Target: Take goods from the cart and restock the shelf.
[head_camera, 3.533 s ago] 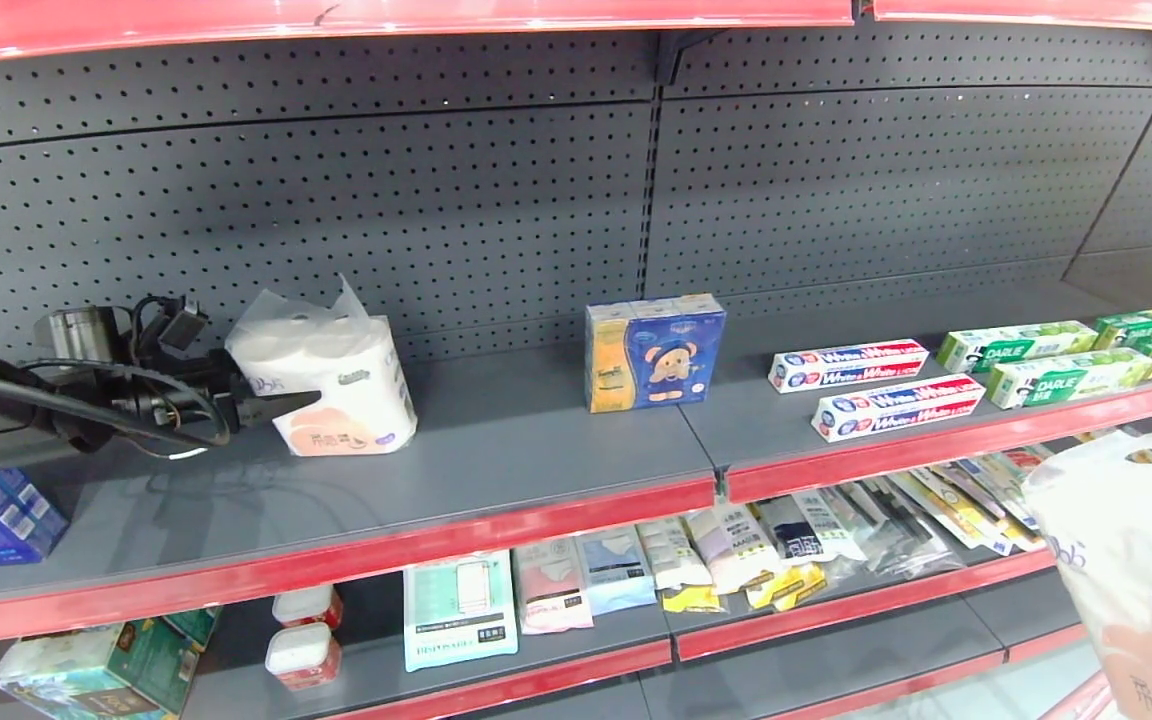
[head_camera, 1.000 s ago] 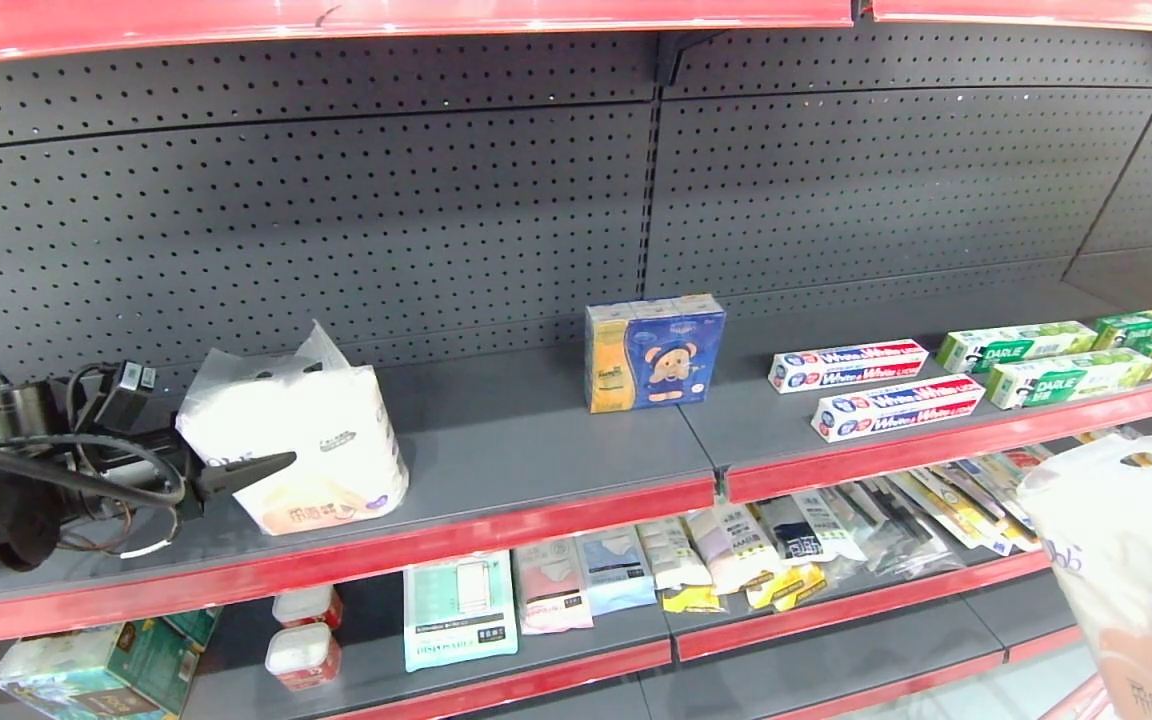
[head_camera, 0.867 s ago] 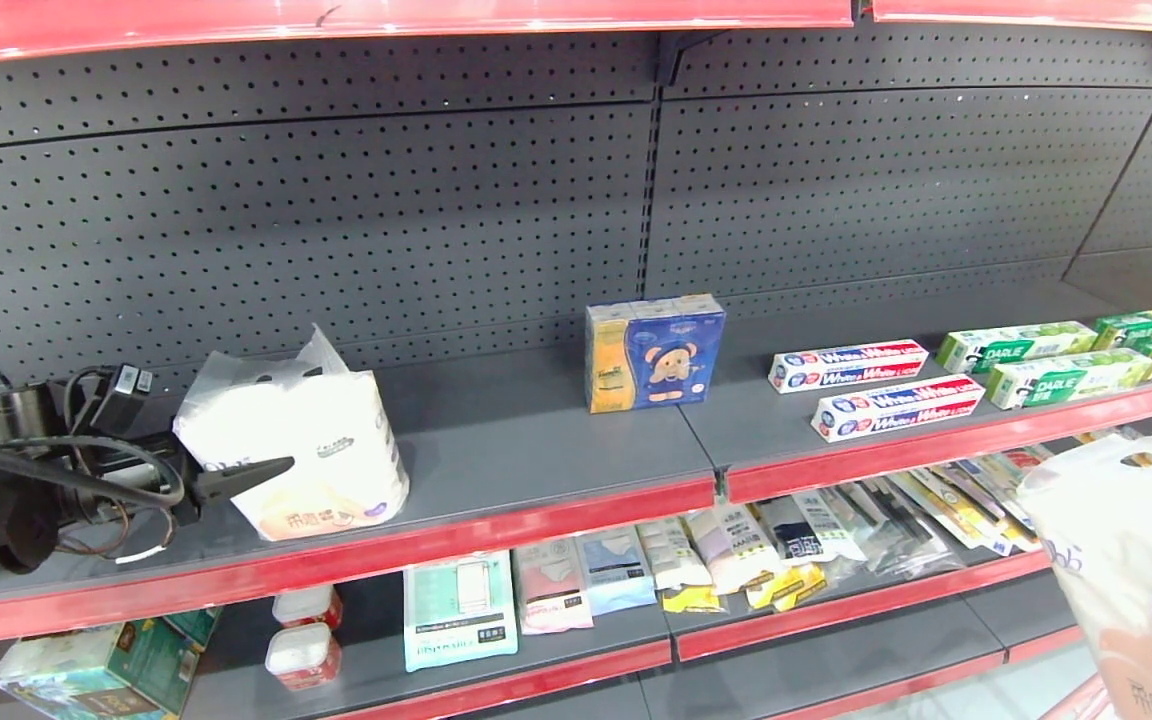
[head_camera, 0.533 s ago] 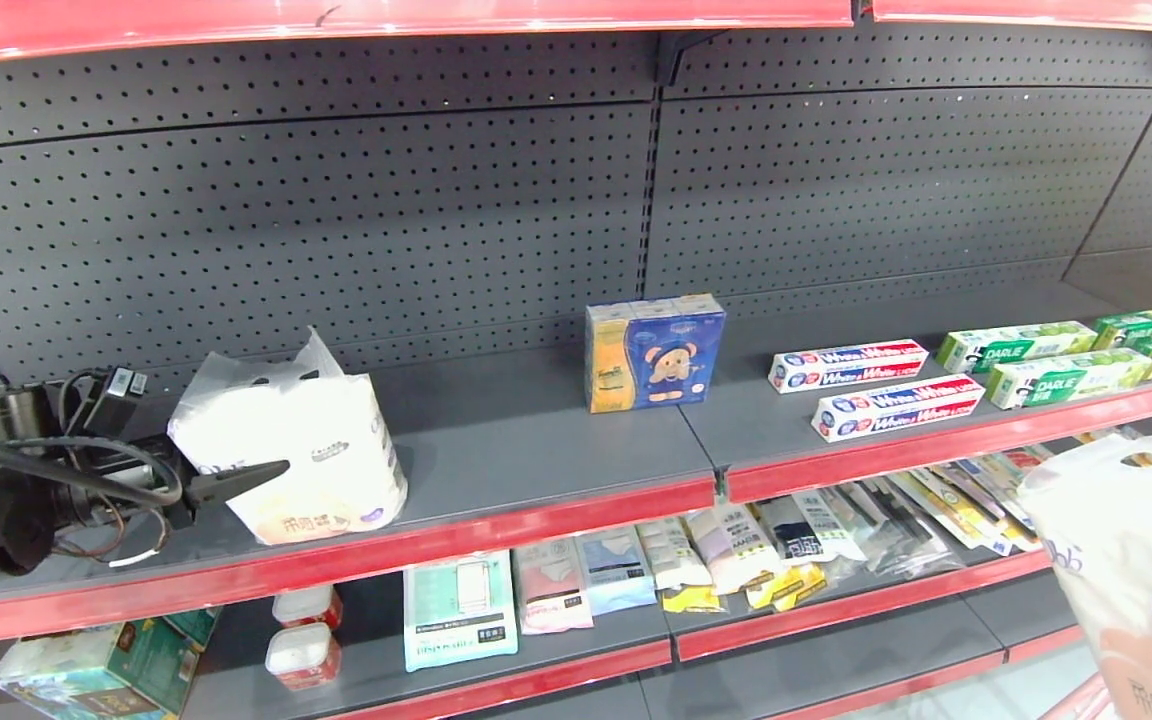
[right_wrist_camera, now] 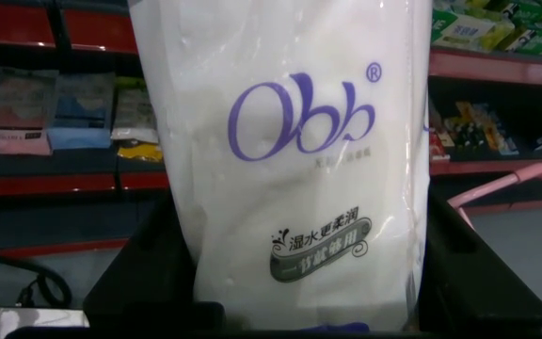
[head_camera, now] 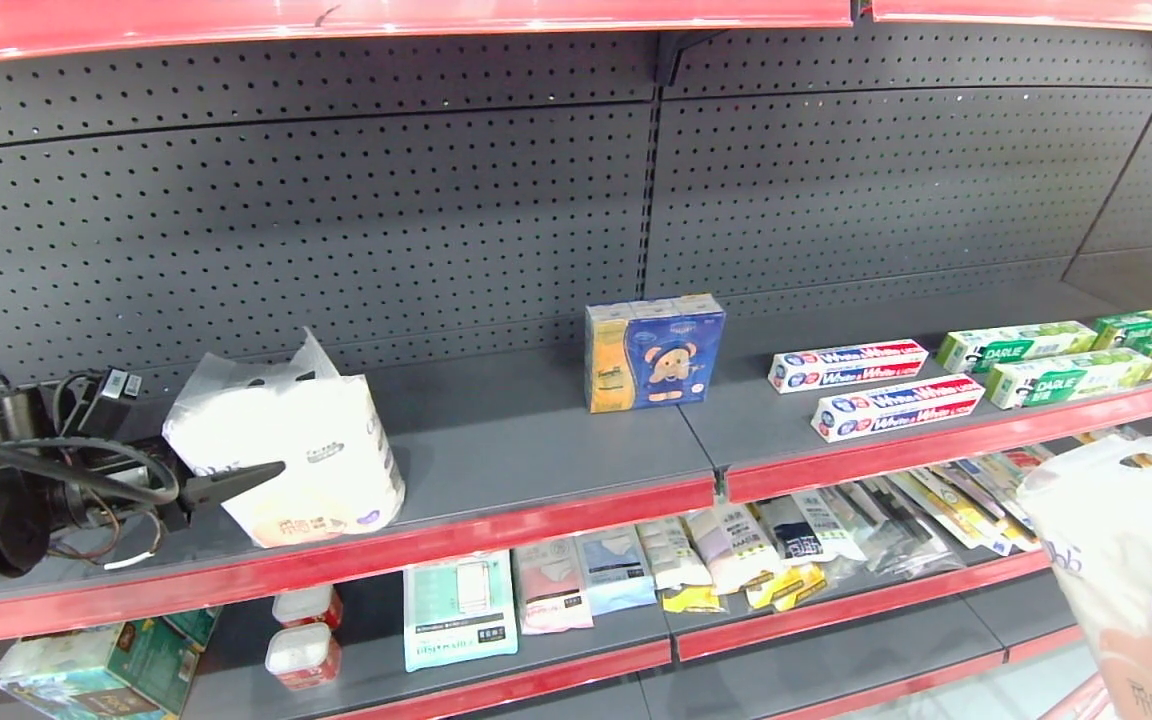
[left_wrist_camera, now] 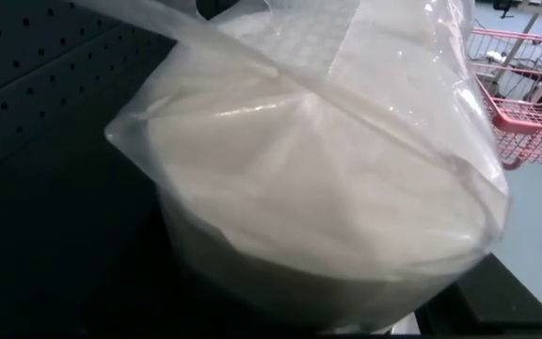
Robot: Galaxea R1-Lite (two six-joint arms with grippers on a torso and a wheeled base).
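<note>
At the left of the middle shelf (head_camera: pixel 536 440), close to its red front edge, stands a white toilet paper pack (head_camera: pixel 296 450) in clear plastic. My left gripper (head_camera: pixel 271 455) is shut on it from the left, with one black finger (head_camera: pixel 236 480) across its front. The left wrist view has the same pack (left_wrist_camera: pixel 318 179) right up against the camera. A second white toilet paper pack (head_camera: pixel 1126 570) hangs at the lower right, off the shelf, and my right gripper (right_wrist_camera: pixel 309 282) is shut on that pack (right_wrist_camera: pixel 290 160), a black finger on each side.
On the same shelf stand a blue and yellow tissue box (head_camera: pixel 654 352) in the middle and toothpaste boxes (head_camera: pixel 876 390) to the right. Grey shelf lies bare between the left pack and the tissue box. Packets fill the lower shelf (head_camera: pixel 696 560). A pink cart (left_wrist_camera: pixel 525 94) stands behind.
My left gripper and its pack have come from deeper on the shelf toward the front edge and leftward. The right pack has stayed put.
</note>
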